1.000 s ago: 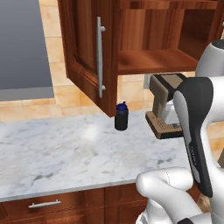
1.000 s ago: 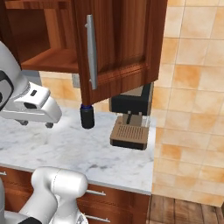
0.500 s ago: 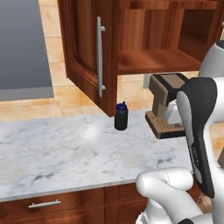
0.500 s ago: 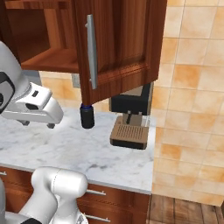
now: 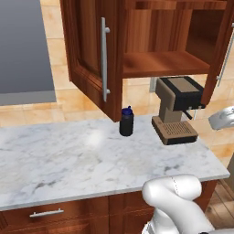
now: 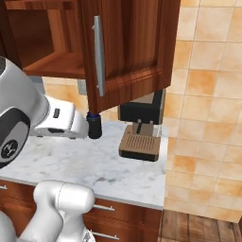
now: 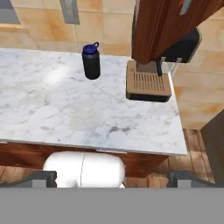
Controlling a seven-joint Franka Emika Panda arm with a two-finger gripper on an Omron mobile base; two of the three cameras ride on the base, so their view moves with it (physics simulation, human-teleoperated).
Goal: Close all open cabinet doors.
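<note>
Still, both cabinet doors (image 5: 91,59) (image 6: 127,52) are swung wide open. Each should be pushed flat and slowly, clear of the coffee machine (image 5: 176,109). The jaws are open and empty.

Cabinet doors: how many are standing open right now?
2. The left door swings out over the counter beside the bottle; the right door hangs open above the coffee machine.

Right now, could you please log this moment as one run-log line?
left cabinet door: open | right cabinet door: open | gripper: open, empty | water bottle, coffee machine: on counter
</note>
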